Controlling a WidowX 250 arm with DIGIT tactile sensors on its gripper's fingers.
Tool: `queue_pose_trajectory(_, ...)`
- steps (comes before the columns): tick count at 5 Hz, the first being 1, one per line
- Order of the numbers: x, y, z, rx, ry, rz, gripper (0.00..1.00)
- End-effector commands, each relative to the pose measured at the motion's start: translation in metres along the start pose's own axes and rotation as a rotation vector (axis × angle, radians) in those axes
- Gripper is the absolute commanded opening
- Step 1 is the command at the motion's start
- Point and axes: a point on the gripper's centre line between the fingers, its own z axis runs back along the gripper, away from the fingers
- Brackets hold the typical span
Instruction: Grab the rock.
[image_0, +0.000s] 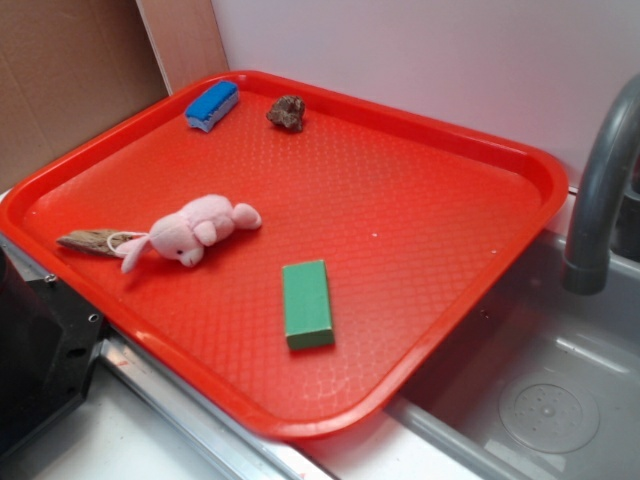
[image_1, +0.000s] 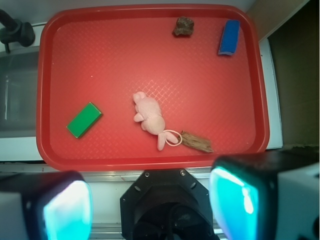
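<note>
The rock (image_0: 287, 112) is a small lumpy dark brown-grey stone at the far edge of the red tray (image_0: 520, 165), just right of the blue sponge (image_0: 211, 105). In the wrist view the rock (image_1: 183, 26) lies near the tray's top rim (image_1: 145, 10), left of the blue sponge (image_1: 229, 37). My gripper (image_1: 150, 202) is open and empty, high above the robot base, well short of the tray's near edge and far from the rock. The gripper does not show in the exterior view.
A pink plush toy (image_0: 192, 230) lies mid-left on the tray beside a flat brown wood sliver (image_0: 90, 241). A green block (image_0: 307, 303) lies near the front. A grey sink (image_0: 545, 400) and faucet (image_0: 600, 190) are to the right. The black robot base (image_1: 162, 205) is below.
</note>
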Motion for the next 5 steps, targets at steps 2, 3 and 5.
queue_pose_trajectory(2, 0.015, 0.013, -0.017, 0.011, 0.031, 0.002, 1.0)
queue_pose_trajectory(3, 0.025, 0.025, -0.031, -0.006, 0.068, 0.012, 1.0)
queue_pose_trajectory(5, 0.025, 0.025, -0.031, -0.006, 0.068, 0.012, 1.0)
